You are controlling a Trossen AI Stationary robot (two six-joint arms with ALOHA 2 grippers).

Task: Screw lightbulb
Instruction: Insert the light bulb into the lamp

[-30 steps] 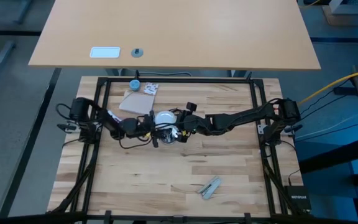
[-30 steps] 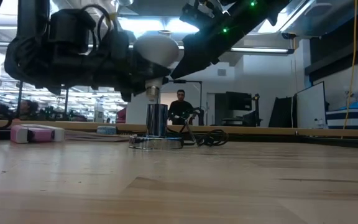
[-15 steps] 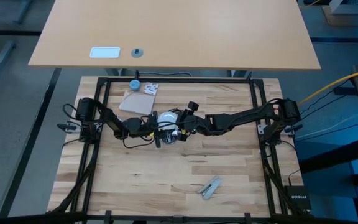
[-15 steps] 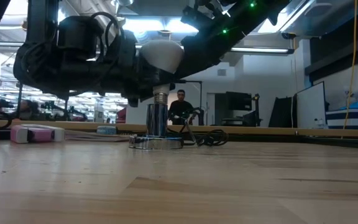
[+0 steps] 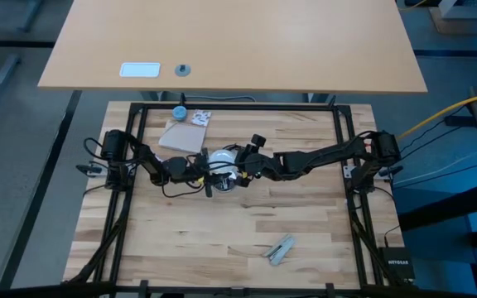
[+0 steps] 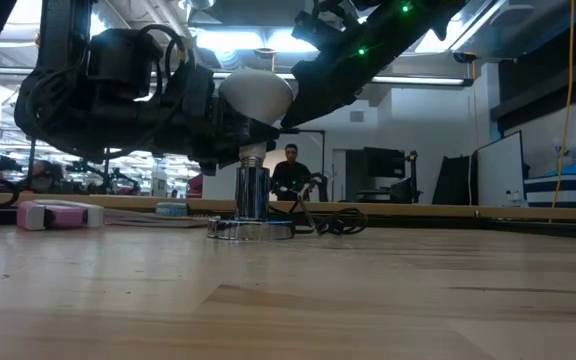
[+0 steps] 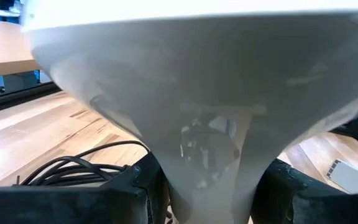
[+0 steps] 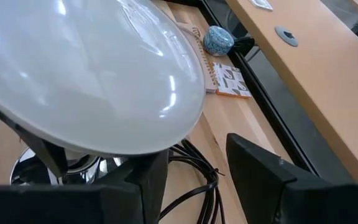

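Observation:
The frosted white lightbulb (image 5: pixel 219 156) stands upright at the table's middle, globe up. Its grey screw neck (image 6: pixel 252 157) rests on the mouth of a shiny upright socket (image 6: pixel 252 192), which stands on a round silver base (image 6: pixel 251 230). My left gripper (image 5: pixel 208 164) reaches in level from the table's left and is shut on the bulb low down. My right gripper (image 5: pixel 237 161) slants down from the right and is part open, with the globe (image 6: pixel 258 88) outside its fingers. My left gripper pinches the bulb's narrow taper (image 7: pixel 229 162), just under the globe, between its two fingers (image 7: pixel 135 186). The fingers come in level from the table's left. The bulb stands upright with its neck at the socket's mouth. My right gripper has the globe's right side (image 8: pixel 166 124) at its fingers (image 8: pixel 145 177), slanting down from the table's right. The globe itself hides the place of contact.
A black cord (image 6: pixel 333 222) lies coiled beside the base. A blue round cap (image 5: pixel 179 112) and a card pad (image 5: pixel 187 132) lie far left of the bulb. A silver piece (image 5: pixel 280 248) lies near the front edge. A person (image 6: pixel 290 165) stands beyond the table.
My left gripper has gone a little toward the table's right and down, carrying the bulb. The bulb's neck, which hung just above and left of the socket, now sits on the socket's mouth. The bulb stays upright.

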